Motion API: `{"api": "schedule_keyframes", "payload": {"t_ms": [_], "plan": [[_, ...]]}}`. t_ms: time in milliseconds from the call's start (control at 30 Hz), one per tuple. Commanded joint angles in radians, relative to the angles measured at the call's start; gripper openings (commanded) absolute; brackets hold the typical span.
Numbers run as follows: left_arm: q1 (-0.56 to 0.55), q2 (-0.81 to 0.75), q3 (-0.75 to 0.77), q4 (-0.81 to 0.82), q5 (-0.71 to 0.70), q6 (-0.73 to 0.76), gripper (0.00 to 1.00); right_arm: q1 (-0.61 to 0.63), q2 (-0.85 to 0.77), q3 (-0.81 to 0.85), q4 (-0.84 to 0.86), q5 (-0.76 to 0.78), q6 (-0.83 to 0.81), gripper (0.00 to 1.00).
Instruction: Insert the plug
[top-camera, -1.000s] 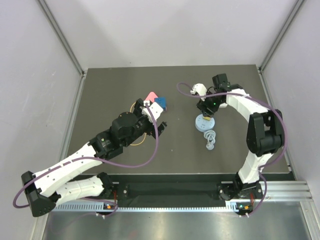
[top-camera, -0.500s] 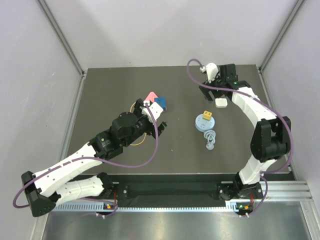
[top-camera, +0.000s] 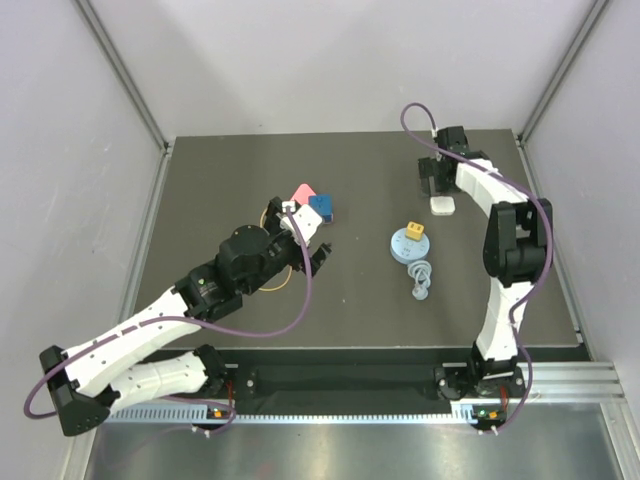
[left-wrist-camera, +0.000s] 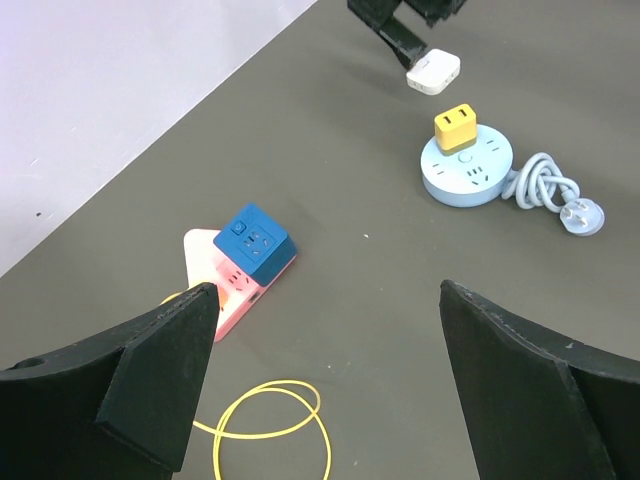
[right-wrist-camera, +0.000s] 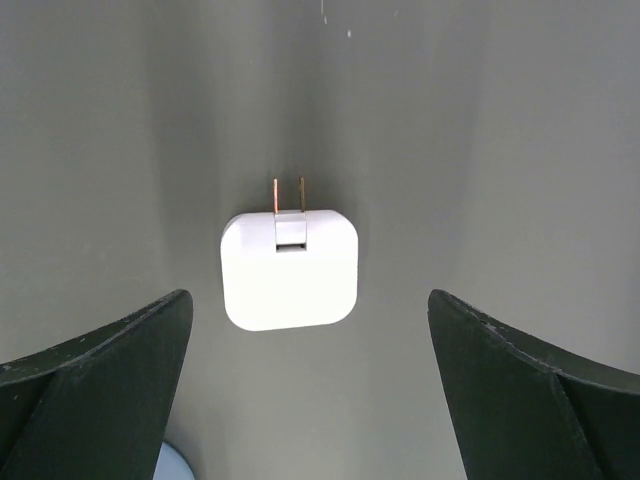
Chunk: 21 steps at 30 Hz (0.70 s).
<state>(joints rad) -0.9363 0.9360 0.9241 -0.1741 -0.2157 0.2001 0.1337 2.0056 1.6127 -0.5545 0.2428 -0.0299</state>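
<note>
A white plug lies flat on the dark table with its two prongs pointing away from my right gripper. That gripper hangs open just behind the plug, with a clear gap on both sides. From above, the plug lies at the back right, just in front of the right gripper. A round light-blue socket holds a yellow plug. My left gripper is open and empty over bare table, left of centre.
A blue cube socket rests against a pink socket block behind the left gripper. A thin yellow wire loop lies under it. The round socket's coiled grey cable trails toward the front. Metal frame posts flank the table.
My right gripper opened, let go of the yellow plug, which now sits on the round socket, and swung from there to the back right. The left arm barely moved.
</note>
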Motion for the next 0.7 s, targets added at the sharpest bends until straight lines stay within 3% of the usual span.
{"api": "schedule_keyframes", "payload": {"t_ms": [0,500,667], "plan": [[-0.004,-0.028,-0.008,0.073,0.012,-0.018,0.95,-0.006,0.036,0.053,-0.030,0.038,0.068,1.00],[-0.006,-0.008,-0.013,0.074,-0.001,-0.010,0.95,-0.040,0.071,-0.074,0.079,-0.099,0.053,0.98],[-0.009,-0.003,-0.016,0.074,-0.002,-0.010,0.95,-0.075,0.053,-0.115,0.116,-0.141,0.056,0.93]]}}
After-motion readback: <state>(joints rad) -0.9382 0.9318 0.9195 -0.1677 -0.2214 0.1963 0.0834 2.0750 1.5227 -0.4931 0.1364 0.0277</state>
